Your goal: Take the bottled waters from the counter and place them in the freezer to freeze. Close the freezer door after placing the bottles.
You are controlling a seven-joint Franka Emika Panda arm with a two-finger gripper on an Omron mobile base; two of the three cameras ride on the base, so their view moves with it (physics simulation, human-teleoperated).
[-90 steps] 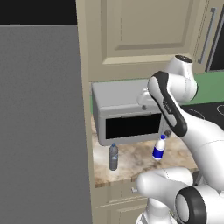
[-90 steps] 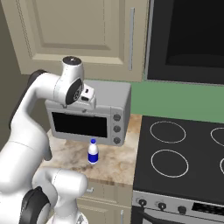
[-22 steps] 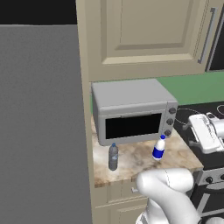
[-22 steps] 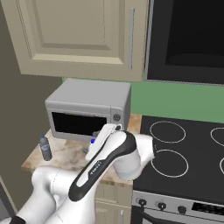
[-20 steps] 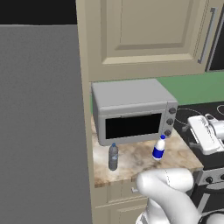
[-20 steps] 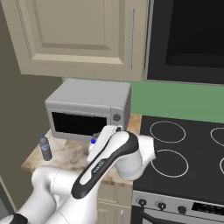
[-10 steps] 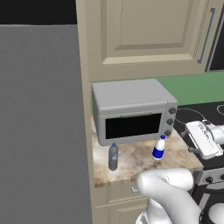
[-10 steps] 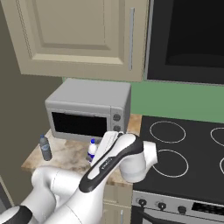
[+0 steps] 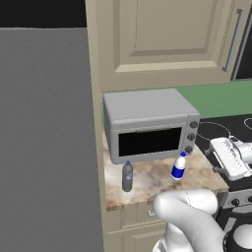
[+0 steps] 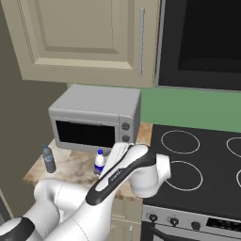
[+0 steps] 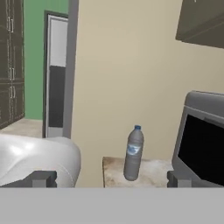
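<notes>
Two bottles stand upright on the marbled counter in front of a grey toaster oven. The translucent grey bottle is at the left. The white bottle with a blue label is at the right. My gripper hangs low just right of the white bottle, apart from it, pointing left along the counter. Its fingers stand wide apart and hold nothing. The tall grey fridge body rises left of the counter; I cannot tell how its doors stand.
The toaster oven takes up the back of the counter. A black stovetop lies to the right. Cream wall cabinets hang above. My own arm crosses in front of the counter's right end.
Over the last second my hand has stayed in about the same place just right of the white bottle. Earlier the arm was raised in front of the toaster oven. Both bottles stay put.
</notes>
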